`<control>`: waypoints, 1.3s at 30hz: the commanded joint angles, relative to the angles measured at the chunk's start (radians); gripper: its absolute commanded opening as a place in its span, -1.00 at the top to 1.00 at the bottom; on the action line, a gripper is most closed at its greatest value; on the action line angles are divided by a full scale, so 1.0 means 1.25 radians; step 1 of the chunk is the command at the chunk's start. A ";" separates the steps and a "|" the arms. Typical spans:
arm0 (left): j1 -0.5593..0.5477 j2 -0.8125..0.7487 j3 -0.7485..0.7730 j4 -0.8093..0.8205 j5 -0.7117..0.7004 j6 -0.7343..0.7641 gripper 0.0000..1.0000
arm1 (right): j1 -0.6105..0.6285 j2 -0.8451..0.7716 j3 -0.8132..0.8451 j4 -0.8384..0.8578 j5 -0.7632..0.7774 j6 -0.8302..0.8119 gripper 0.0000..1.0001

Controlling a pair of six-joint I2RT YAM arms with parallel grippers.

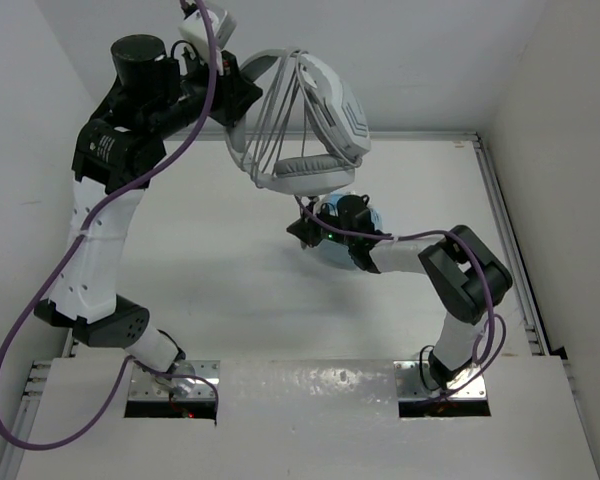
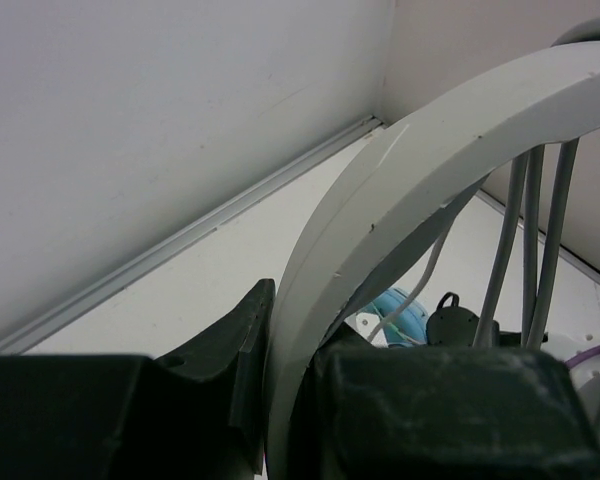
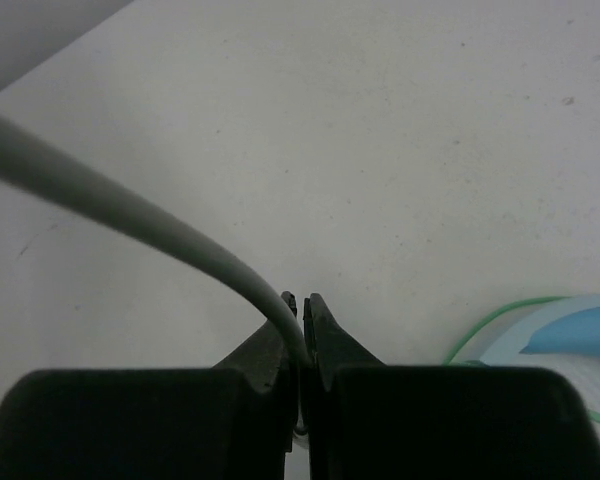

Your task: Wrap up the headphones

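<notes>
The white and light-grey headphones (image 1: 320, 110) hang in the air at the top centre, several loops of grey cable (image 1: 275, 110) wound across the headband. My left gripper (image 1: 242, 95) is shut on the white headband (image 2: 380, 200), which runs up between its jaws in the left wrist view. My right gripper (image 1: 302, 230) is shut on the thin grey cable (image 3: 130, 220), just below the ear cups; the cable curves up and left out of its jaws in the right wrist view.
Light blue headphones (image 1: 365, 240) lie on the white table under my right wrist, also showing in the right wrist view (image 3: 570, 335) with a green wire. White walls and a metal rail (image 2: 190, 230) edge the table at the back.
</notes>
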 commanded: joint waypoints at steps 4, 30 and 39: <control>0.023 -0.006 0.047 0.100 -0.092 -0.117 1.00 | 0.129 -0.053 0.002 -0.088 0.069 -0.126 1.00; 0.122 -0.022 -0.635 0.670 -0.547 0.318 1.00 | 0.473 -0.196 0.527 -0.973 0.521 -0.500 1.00; 0.079 -0.095 -0.808 0.673 -0.491 0.427 1.00 | 0.249 -0.305 0.582 -0.785 0.496 -0.459 1.00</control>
